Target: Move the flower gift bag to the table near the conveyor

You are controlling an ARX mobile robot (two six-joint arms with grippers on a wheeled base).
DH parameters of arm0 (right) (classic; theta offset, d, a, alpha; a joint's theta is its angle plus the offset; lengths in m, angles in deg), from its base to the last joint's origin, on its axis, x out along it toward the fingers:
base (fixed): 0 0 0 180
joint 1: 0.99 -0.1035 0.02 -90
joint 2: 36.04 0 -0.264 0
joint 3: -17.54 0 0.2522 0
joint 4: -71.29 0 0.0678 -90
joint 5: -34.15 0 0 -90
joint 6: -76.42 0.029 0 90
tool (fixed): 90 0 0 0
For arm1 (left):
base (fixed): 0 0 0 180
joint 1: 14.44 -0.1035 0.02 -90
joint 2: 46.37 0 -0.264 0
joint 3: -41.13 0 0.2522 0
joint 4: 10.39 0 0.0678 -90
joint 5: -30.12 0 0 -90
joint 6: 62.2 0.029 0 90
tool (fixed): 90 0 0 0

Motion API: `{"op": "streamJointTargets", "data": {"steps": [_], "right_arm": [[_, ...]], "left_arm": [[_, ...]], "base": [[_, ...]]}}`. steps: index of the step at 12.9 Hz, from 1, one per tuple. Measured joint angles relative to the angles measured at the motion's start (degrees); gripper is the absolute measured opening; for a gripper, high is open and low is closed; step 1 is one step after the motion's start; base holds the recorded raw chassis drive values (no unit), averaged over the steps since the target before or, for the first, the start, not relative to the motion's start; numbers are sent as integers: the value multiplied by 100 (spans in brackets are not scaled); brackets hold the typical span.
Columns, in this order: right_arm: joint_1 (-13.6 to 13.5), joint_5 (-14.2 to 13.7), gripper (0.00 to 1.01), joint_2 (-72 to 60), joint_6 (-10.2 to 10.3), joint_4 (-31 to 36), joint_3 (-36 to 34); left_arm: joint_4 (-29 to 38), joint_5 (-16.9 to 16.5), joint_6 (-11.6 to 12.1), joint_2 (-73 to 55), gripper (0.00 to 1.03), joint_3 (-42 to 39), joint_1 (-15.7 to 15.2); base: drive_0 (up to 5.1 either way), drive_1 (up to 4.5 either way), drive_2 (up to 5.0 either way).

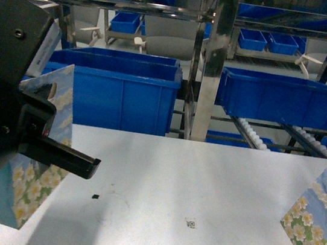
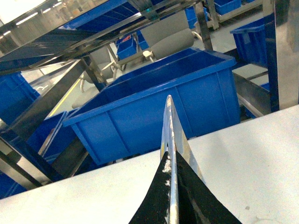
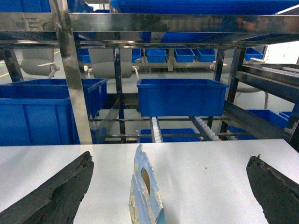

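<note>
A flower gift bag [image 1: 35, 187], printed with sky and white daisies, stands tilted at the left of the white table [image 1: 192, 181], partly hidden behind my black left arm [image 1: 4, 106]. In the left wrist view my left gripper [image 2: 170, 163] is shut on this bag's thin side edge [image 2: 169, 126]. A second flower gift bag [image 1: 318, 233] stands at the head view's right edge. In the right wrist view it [image 3: 144, 191] rises between the wide-apart fingers [image 3: 56, 196] of my open right gripper [image 3: 170, 156], touching neither. The right gripper is out of the head view.
The conveyor [image 1: 210, 74], steel racking with white roller tracks [image 1: 253, 135], runs along the table's far edge. Blue bins [image 1: 119, 92] [image 1: 280, 96] sit on it, with more on the shelves behind. A small dark speck [image 1: 95, 197] and a marker [image 1: 191, 223] lie mid-table.
</note>
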State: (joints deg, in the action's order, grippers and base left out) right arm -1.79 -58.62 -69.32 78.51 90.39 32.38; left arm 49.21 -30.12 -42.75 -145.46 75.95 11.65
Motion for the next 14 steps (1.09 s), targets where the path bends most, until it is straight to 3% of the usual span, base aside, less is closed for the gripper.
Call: {"op": "streamJointTargets", "data": {"steps": [4, 9, 12, 14], "right_arm": [[0, 0, 98, 0, 0, 0, 0], [0, 0, 98, 0, 0, -2, 0], [0, 0, 98, 0, 0, -2, 0], [0, 0, 98, 0, 0, -2, 0]], "left_arm": [[2, -232, -304, -688, 2, 809, -81], [0, -269, -1327, -1355, 2, 1239, 2], [4, -98, -1777, -1727, 2, 1311, 103], [2, 55, -1954, -1908, 2, 1220, 173]], "base": [[0, 0, 0], [0, 0, 0], [0, 0, 0], [0, 0, 0]]}}
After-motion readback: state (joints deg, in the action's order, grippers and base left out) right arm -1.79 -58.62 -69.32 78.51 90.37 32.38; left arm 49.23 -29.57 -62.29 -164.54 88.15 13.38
